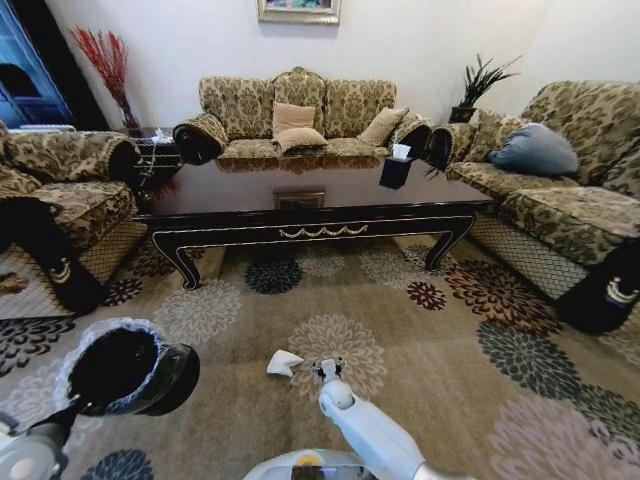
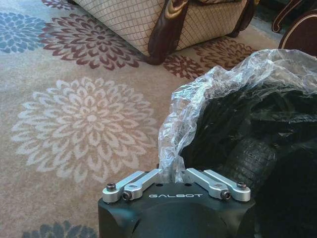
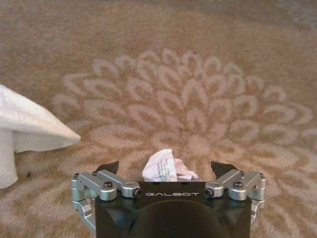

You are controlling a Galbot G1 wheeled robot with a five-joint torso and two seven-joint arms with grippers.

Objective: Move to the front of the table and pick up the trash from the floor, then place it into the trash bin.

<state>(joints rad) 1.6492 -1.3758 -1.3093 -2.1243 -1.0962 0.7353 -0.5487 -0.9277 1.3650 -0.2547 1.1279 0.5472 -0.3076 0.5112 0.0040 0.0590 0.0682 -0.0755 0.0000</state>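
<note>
The trash bin (image 1: 125,368), black with a crinkled clear liner (image 2: 208,94), hangs tilted at the lower left, just above the floor (image 1: 450,340). My left gripper (image 2: 173,174) is shut on its lined rim. My right gripper (image 3: 165,168) is down at the carpet with its fingers (image 3: 107,167) open on either side of a small crumpled white paper wad (image 3: 162,168), one piece of the trash. In the head view the right gripper (image 1: 328,370) hangs over a cream flower medallion. A larger white paper scrap (image 1: 284,362) (image 3: 29,130) lies just to its left. The table (image 1: 320,215) stands beyond.
A black tissue box (image 1: 396,170) sits on the table's right part. Patterned sofas (image 1: 300,120) stand behind the table, on the left (image 1: 60,200) and on the right (image 1: 570,190). Open carpet stretches between me and the table.
</note>
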